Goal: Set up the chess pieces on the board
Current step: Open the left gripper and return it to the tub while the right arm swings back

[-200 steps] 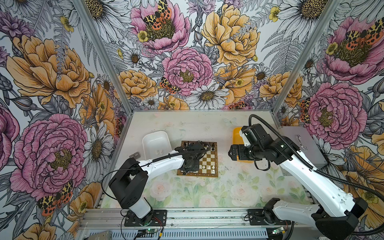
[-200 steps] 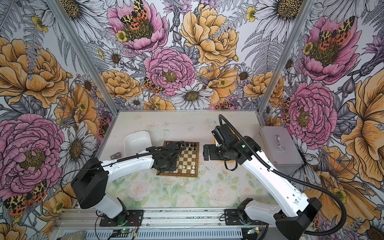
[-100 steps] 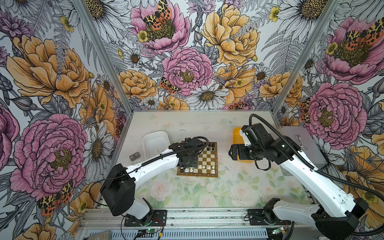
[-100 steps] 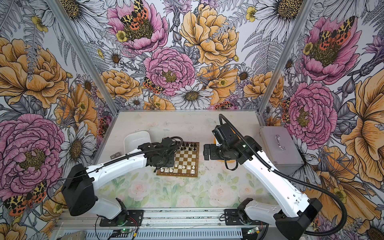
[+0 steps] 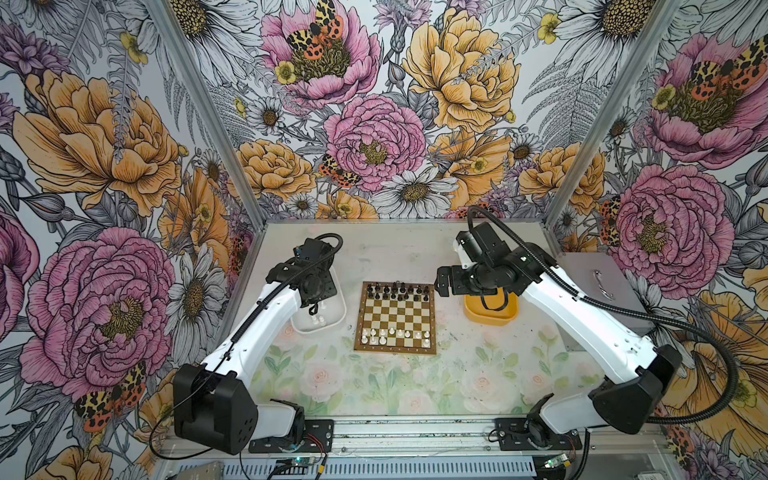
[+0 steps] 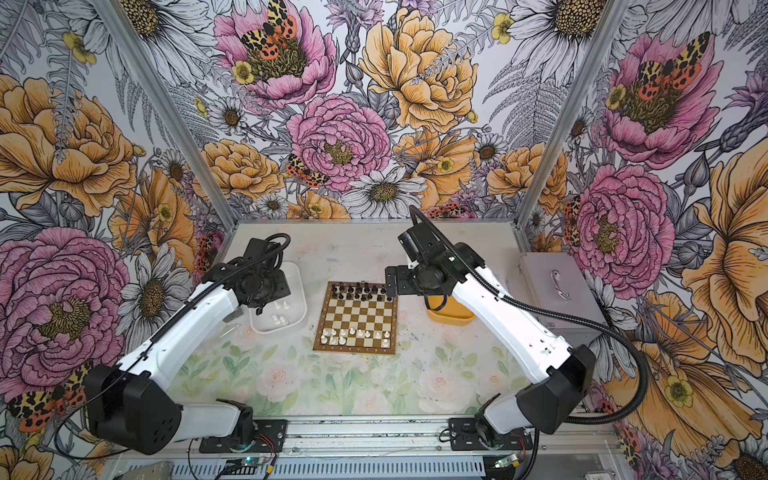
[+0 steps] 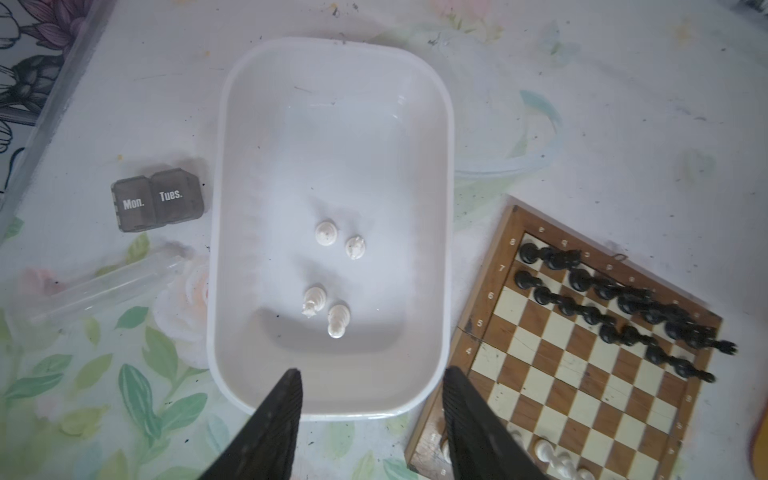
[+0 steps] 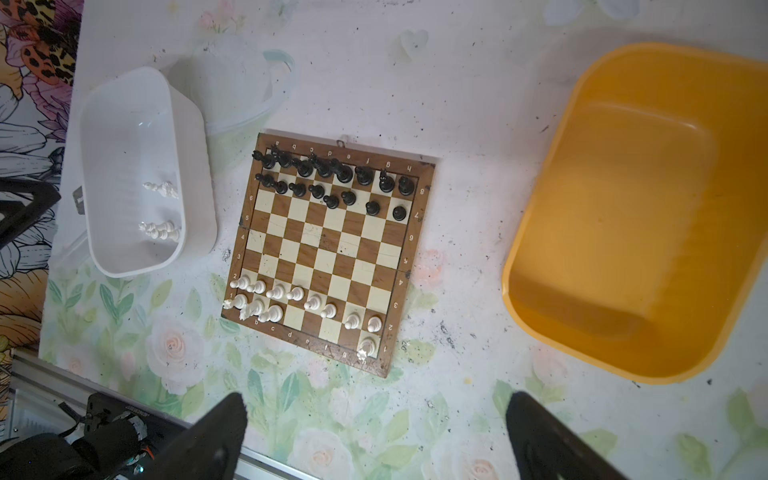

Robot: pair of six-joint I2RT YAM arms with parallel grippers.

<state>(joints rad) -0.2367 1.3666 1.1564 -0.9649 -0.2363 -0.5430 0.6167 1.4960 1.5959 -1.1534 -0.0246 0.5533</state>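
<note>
— What is counted on the board [image 8: 328, 245]?
— Sixteen black pieces [image 8: 344, 174], twelve white pieces [image 8: 276, 291]; four white chessmen [image 7: 326, 232] are seen in the white tray [image 7: 332, 124] at the board's nine o'clock.
— Grippers?
— The left gripper [image 7: 372, 374] and right gripper [image 8: 374, 399] are parted; nothing is held.

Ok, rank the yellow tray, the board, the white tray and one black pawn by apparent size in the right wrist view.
1. yellow tray, though the frame edge crops it.
2. board.
3. white tray, clearly smaller-looking than the board.
4. black pawn, by far the smallest.
</note>
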